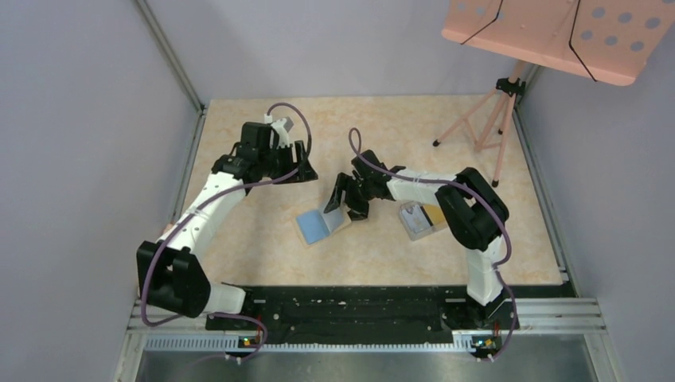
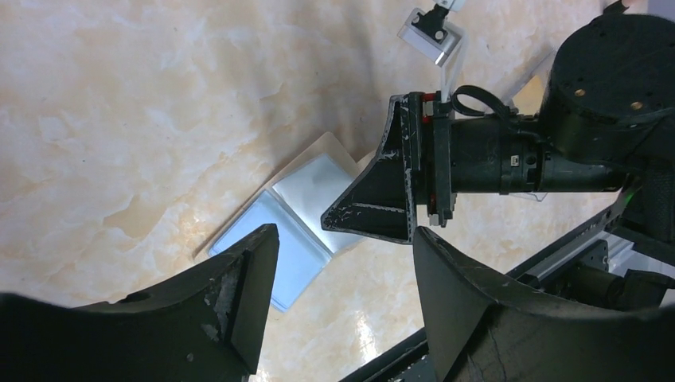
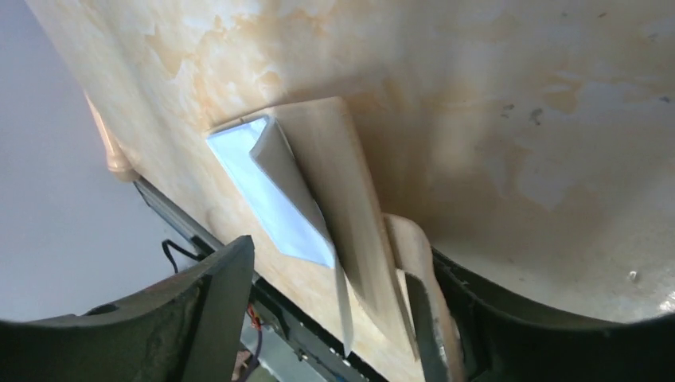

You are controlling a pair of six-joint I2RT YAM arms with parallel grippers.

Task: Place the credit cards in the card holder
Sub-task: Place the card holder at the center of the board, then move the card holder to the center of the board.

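Note:
The card holder (image 1: 318,225) lies unfolded on the marble-patterned table, blue pockets up. In the left wrist view the card holder (image 2: 267,235) shows its blue and white pockets. My right gripper (image 1: 350,203) hovers just over its right edge; the right gripper (image 3: 338,255) stands open, with the holder's raised beige flap (image 3: 334,167) between the jaws, leaning by the right finger. No card shows in the jaws. A golden credit card (image 1: 435,215) rests in the clear box right of the holder. My left gripper (image 1: 305,171) hangs open and empty behind and to the left of the holder; its view shows the left gripper (image 2: 346,243) apart from the holder.
The clear plastic box (image 1: 414,220) sits beside the right arm's elbow. A pink music stand (image 1: 557,32) on tripod legs (image 1: 485,119) occupies the back right corner. Grey walls enclose the table, and a black rail (image 1: 358,306) runs along the near edge.

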